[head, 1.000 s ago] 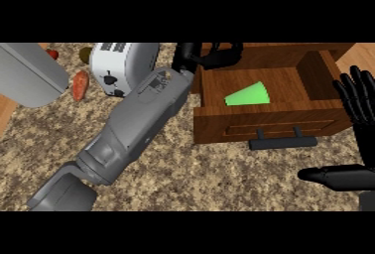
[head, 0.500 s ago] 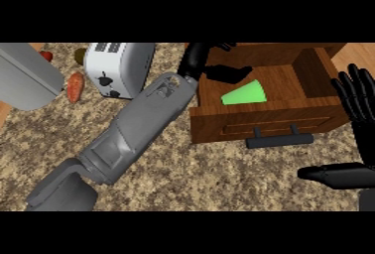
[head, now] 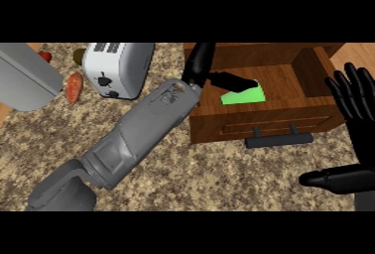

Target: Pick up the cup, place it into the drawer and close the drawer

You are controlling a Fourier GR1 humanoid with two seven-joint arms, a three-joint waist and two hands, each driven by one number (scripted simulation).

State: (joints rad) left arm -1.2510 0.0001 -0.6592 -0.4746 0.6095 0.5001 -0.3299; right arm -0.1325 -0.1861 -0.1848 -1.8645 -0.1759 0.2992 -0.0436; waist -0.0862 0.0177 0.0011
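The left forearm slants from seven o'clock up toward one o'clock, ending in the left hand over the open drawer. Its fingers curl beside the green cup, which lies inside the drawer; whether they grip it I cannot tell. The right hand rests open, fingers up, at three o'clock, above the speckled tabletop.

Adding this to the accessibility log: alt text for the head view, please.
The left hand reaches over the open wooden drawer, its fingers above the green cup lying inside. The right hand rests open at the right edge. A white toaster and a carrot sit on the counter to the left.
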